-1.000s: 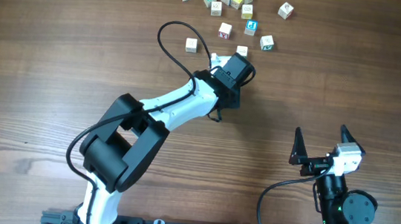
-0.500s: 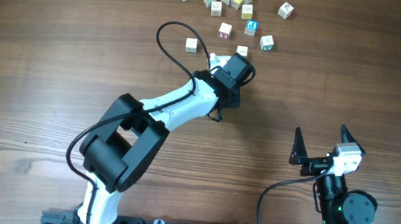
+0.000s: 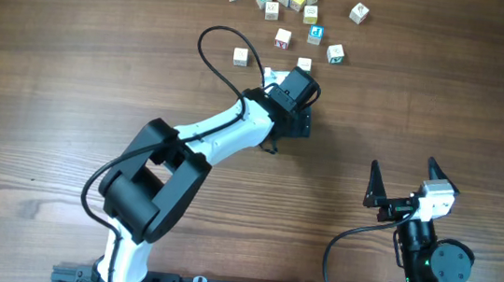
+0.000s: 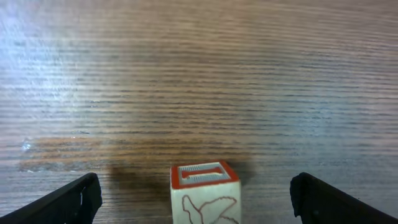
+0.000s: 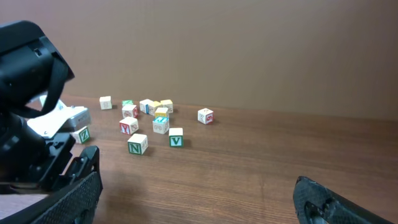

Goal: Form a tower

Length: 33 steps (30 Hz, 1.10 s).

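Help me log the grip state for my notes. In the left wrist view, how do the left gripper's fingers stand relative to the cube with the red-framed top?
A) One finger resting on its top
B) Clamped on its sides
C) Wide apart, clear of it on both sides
C: the left gripper has its fingers out at the frame's two edges, with bare table showing between each one and the cube.

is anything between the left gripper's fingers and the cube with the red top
Nothing visible. In the left wrist view the red-topped cube stands alone between the fingers of the open left gripper. Only bare table shows in the gap on each side.
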{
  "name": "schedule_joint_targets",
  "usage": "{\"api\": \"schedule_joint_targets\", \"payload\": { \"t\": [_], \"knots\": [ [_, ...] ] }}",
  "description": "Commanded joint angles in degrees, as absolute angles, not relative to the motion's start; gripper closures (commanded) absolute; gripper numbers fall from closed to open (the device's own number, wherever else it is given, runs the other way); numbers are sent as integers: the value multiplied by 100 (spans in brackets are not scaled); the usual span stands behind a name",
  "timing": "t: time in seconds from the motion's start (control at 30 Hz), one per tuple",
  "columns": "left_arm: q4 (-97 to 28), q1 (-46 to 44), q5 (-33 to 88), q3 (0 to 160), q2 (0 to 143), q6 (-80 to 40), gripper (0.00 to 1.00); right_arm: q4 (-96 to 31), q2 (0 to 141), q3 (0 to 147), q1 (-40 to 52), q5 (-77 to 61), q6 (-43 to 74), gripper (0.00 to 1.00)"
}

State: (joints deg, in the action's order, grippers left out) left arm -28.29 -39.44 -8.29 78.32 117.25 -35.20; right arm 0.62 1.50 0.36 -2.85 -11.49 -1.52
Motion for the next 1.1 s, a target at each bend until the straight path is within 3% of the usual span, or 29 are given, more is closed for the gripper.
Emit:
{"api": "schedule_joint_targets", "payload": {
  "t": [0.0, 0.17, 0.37, 0.77, 0.93, 1.07],
  "knots": [
    [-2856, -3962, -908, 7876, 11111, -3103, 0, 80, 130, 30, -257, -1094, -132, 0],
    [-3020, -3953, -974, 8165, 10471, -2399, 0, 80, 130, 30, -257, -1094, -132, 0],
    [-3916, -3603, -1017, 9880, 10381, -1750, 0, 80, 130, 30, -257, -1094, -134, 0],
    [-4888, -3170, -1020, 11528, 10298, -1365, 0, 80, 130, 30, -257, -1094, -134, 0],
    [-4797, -3164, -1201, 11552, 9810, -1343, 0, 80, 130, 30, -257, -1094, -132, 0],
    [-3723, -2906, -1529, 11552, 9872, -934, 0, 80, 130, 30, -257, -1094, -134, 0]
  ]
}}
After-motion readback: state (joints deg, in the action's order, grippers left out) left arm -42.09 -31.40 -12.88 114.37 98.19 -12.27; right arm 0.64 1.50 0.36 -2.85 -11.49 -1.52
